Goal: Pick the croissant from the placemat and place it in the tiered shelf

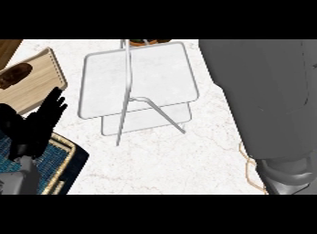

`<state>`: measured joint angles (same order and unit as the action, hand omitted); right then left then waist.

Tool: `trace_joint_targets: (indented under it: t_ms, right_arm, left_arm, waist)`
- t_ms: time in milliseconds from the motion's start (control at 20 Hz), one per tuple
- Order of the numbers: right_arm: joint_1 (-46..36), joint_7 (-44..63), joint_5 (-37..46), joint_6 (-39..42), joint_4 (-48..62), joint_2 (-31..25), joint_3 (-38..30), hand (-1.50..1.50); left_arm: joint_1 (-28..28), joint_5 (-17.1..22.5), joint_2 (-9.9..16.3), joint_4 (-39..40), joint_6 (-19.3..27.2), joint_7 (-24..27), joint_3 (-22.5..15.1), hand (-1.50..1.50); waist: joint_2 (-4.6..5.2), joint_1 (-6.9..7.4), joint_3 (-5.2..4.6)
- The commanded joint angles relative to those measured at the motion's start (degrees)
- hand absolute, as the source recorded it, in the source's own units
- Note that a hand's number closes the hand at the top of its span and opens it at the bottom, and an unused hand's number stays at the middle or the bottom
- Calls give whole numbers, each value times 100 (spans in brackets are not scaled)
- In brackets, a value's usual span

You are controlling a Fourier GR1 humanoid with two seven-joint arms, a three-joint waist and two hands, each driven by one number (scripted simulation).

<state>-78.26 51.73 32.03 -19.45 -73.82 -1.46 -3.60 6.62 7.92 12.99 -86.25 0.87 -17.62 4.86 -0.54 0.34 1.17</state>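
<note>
Head view shows the left hand [33, 121] resting, fingers straight and apart, over the placemat [66, 169]. The right hand's fingers are hidden past the tiered shelf [137, 82], where a brown croissant [142, 42] barely peeks; an unseen release could miss the tier.

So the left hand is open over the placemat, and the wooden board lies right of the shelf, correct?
Not quite. The head view shows the board left of the shelf, not right. The left hand is indeed open over the placemat.
</note>
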Motion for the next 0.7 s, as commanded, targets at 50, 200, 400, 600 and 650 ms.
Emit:
trace_joint_targets:
  t_ms: [50,200,400,600,650]
  right_arm:
    - [96,347,448,-209,-102,-481,-217,-150]
    - [192,428,521,-470,-240,-768,-640,-150]
    - [718,526,164,-176,-1034,-1050,-1023,-150]
    - [1076,443,-463,293,-1345,-1499,-1506,-150]
    - [1025,588,-616,489,-1444,-1592,-1555,-150]
  left_arm:
    - [-526,88,-96,785,-175,85,54,0]
    - [-610,-9,-190,460,27,-144,-23,0]
    - [-575,48,-140,595,-73,-93,64,0]
    - [-630,23,-132,439,-103,-124,24,0]
    - [-700,48,-185,488,-88,-33,61,0]
  waist:
    - [54,-142,-129]
    - [40,-108,-118]
    - [21,-236,-113]
    - [29,-193,-109]
    - [21,-199,-113]
